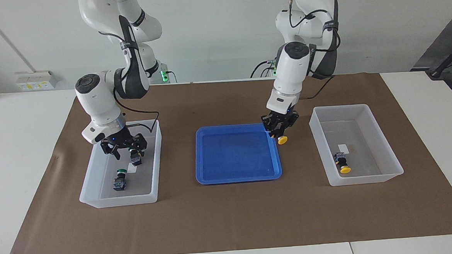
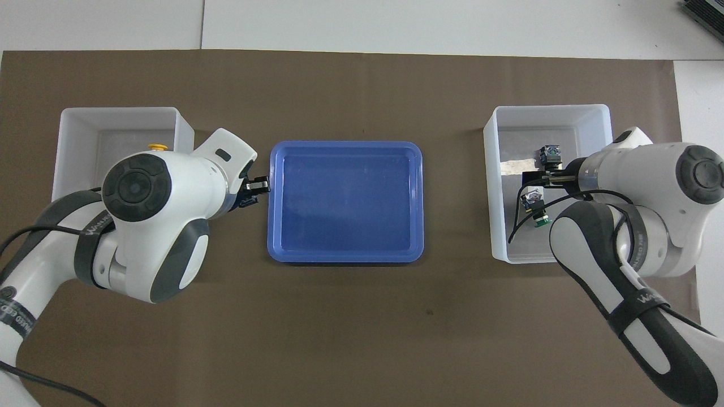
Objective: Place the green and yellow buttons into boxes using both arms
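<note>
The left hand (image 1: 279,131), clenched on the small, rigid, likely light yellow button's (image 1: 282,139) blocky body, carries it sideways; right hand (image 1: 123,147) released.

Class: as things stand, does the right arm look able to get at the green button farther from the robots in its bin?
Probably yes: the right gripper hangs open over that bin, and the green button lies uncovered below it.

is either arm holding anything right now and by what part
The left tool holds a yellow button by its black body, cap sideways. The right tool holds nothing.
</note>
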Robot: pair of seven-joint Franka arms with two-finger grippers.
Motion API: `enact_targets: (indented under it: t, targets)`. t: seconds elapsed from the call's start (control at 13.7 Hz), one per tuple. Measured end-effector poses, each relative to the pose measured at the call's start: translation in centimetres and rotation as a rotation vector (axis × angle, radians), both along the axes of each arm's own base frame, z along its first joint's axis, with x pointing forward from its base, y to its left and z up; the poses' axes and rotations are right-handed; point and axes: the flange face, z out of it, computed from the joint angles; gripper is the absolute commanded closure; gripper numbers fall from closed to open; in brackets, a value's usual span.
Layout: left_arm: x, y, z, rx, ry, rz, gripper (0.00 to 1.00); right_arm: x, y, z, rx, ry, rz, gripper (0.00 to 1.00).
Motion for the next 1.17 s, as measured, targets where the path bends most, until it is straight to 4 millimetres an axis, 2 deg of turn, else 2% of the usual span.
enact_targets:
  t: [0.15,0.29,0.44,0.58,0.73,0.88,1.02,1.17]
  targets:
    - [1.8,5.3,0.1,0.024,-0.018,-0.041,1.00,0.3,-0.3,2.8,0.017,0.012,-0.060,0.00]
    - [3.4,10.5,0.5,0.050,-0.075,-0.105,1.00,0.0,-1.3,6.6,0.017,0.054,-0.081,0.00]
    - [4.3,15.4,0.6,0.086,-0.110,-0.161,1.00,-1.1,-2.7,10.8,0.003,0.100,-0.087,0.00]
    - [4.6,18.9,0.2,0.121,-0.121,-0.225,1.00,-2.7,-3.3,13.3,-0.018,0.133,-0.081,0.00]
    - [5.1,21.4,-1.5,0.147,-0.136,-0.263,1.00,-4.0,-3.4,14.5,-0.031,0.171,-0.075,0.00]
    - [6.0,23.2,-4.5,0.170,-0.166,-0.284,1.00,-5.1,-4.1,15.0,-0.042,0.207,-0.071,0.00]
    - [6.7,24.3,-7.6,0.183,-0.177,-0.291,1.00,-5.7,-6.9,15.6,-0.046,0.206,-0.048,0.00]
    - [7.0,24.6,-9.3,0.188,-0.186,-0.293,0.99,-6.1,-9.3,16.4,-0.047,0.192,-0.050,0.00]
